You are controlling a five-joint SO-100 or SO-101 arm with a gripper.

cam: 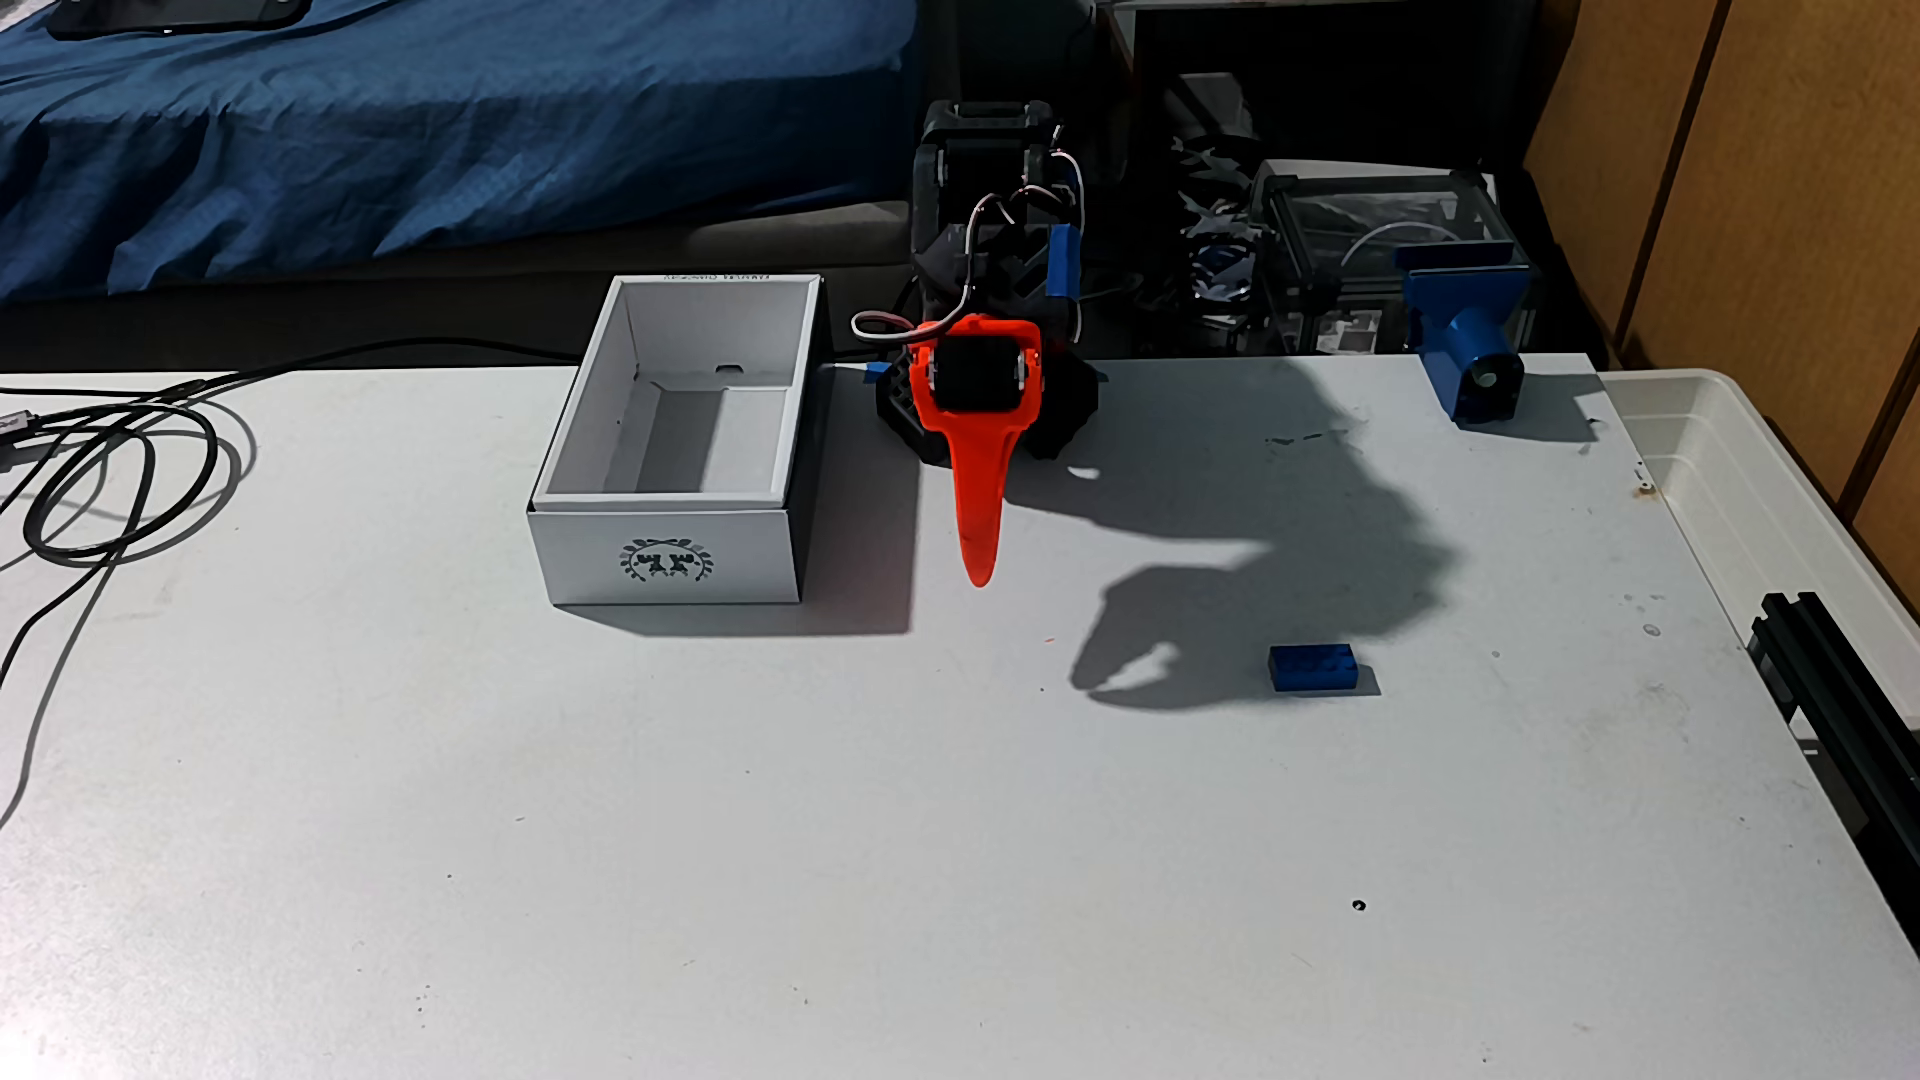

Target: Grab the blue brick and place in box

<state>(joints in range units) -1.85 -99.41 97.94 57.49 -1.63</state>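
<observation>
On the white tabletop (pixel 935 831) lies the blue brick (pixel 1313 666), flat, studs up, right of the middle. Well apart to its left hangs the orange claw (pixel 978 576), pointing down, holding nothing; I cannot tell if it is closed. Further left stands the white box (pixel 665 556), open.

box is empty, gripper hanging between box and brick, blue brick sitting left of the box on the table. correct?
One thing is off: the blue brick lies to the right of the box, not left of it, as the fixed view shows. The rest holds: the box is empty and the gripper hangs between box and brick.
</observation>
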